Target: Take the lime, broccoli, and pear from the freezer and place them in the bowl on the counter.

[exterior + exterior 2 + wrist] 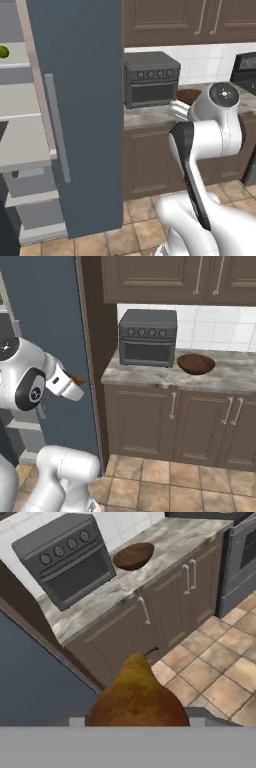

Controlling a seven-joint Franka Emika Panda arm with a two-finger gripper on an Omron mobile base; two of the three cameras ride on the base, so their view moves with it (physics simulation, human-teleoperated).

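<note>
Reddish-brown pear (137, 694), dark brown bowl (133, 556)

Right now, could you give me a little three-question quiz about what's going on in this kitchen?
1. True or false: the pincer is carrying the pear.
2. What stands beside the bowl on the counter: A) a kettle, B) a toaster oven, C) a sink?
3. Which green fruit sits on a shelf of the freezer?

Key: 1 true; 2 B; 3 the lime.
</note>
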